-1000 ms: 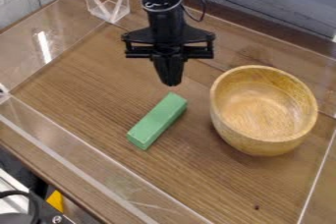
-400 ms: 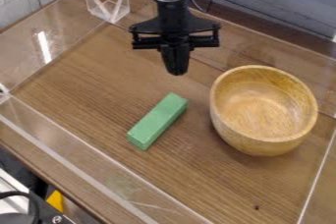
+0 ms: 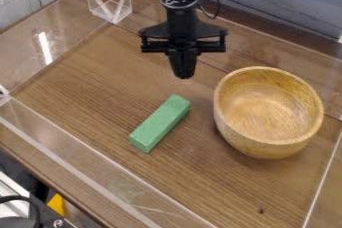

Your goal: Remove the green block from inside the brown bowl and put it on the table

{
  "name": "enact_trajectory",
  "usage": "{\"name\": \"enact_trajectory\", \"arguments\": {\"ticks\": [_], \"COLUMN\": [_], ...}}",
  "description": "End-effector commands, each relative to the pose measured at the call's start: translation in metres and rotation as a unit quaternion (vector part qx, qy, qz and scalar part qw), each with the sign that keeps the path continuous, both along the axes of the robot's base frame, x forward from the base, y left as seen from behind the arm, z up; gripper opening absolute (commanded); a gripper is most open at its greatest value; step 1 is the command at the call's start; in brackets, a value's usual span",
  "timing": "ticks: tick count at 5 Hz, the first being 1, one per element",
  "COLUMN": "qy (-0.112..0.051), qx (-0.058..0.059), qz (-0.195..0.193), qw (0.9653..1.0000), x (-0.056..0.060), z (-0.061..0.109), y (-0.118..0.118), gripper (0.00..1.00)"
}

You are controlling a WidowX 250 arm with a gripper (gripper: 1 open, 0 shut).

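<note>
The green block [image 3: 160, 123] lies flat on the dark wooden table [image 3: 94, 87], to the left of the brown bowl [image 3: 270, 111] and apart from it. The bowl holds nothing. My gripper [image 3: 185, 72] hangs above the table behind the block, between block and bowl, with its black fingers pressed together and nothing held between them. It touches neither the block nor the bowl.
Low clear acrylic walls [image 3: 80, 177] edge the table on all sides. A clear acrylic stand [image 3: 110, 5] sits at the back left corner. A black cable [image 3: 16, 210] lies off the table at the bottom left.
My gripper has risen and drifted back and slightly right, away from the green block. Block and bowl have stayed where they were.
</note>
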State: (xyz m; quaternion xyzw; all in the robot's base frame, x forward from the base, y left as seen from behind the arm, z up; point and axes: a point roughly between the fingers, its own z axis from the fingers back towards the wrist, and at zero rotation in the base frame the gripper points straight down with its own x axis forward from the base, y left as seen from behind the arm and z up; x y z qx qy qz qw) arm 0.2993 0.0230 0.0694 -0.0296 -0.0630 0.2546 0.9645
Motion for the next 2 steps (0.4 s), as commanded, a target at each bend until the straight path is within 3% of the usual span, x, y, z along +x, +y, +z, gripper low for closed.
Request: {"name": "enact_trajectory", "arguments": {"ticks": [1, 2], "qy": [-0.026, -0.025], "qx": [0.007, 0.009], "qz": [0.007, 0.024], "qw": [0.9996, 0.9994], "x": [0.0171, 0.0246], "z": [0.0039, 0.0008], "y": [0.0018, 0.0079], "gripper": [0.00, 0.00]}}
